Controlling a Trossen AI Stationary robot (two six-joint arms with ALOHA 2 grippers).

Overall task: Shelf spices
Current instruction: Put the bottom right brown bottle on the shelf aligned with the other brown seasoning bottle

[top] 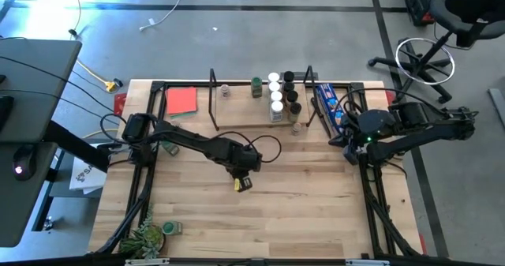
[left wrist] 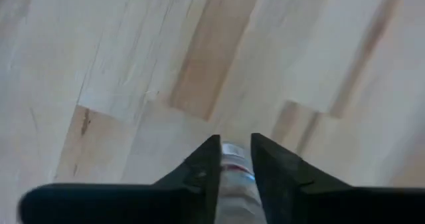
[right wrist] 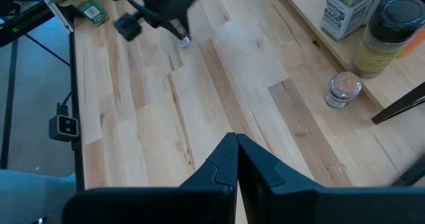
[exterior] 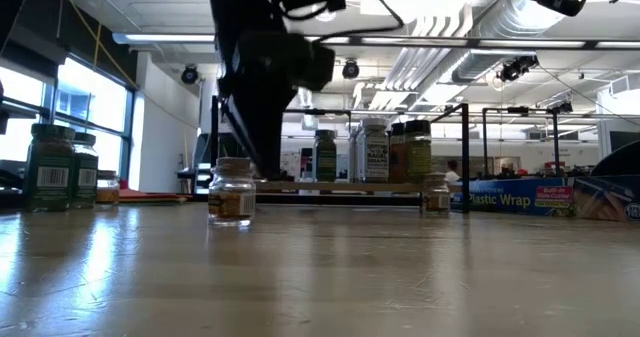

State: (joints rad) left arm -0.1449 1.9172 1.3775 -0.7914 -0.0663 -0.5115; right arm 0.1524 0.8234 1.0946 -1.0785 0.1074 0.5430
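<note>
A small clear spice jar (exterior: 231, 192) with brownish contents stands near the table's middle. My left gripper (top: 242, 182) reaches steeply down toward it and is slightly open. Its fingers (left wrist: 202, 167) are above the jar (left wrist: 232, 159). The light-wood shelf (top: 245, 118) stands at the far edge with several spice jars (top: 278, 96) on its board. One more jar (right wrist: 344, 90) stands on the table just in front of the shelf. My right gripper (right wrist: 236, 151) hangs shut over the table's right side, holding nothing. My left gripper holds nothing between its two fingers. The fingers come from above, pointing steeply down. The jar stands upright with its base (exterior: 231, 220) on the table.
A blue printed packet (top: 329, 104) lies right of the shelf and a red card (top: 181, 100) left of it. A potted plant (top: 146, 236) and green-lidded jars (exterior: 50, 167) stand at the near left corner. Bare wood lies across the table's middle and near side.
</note>
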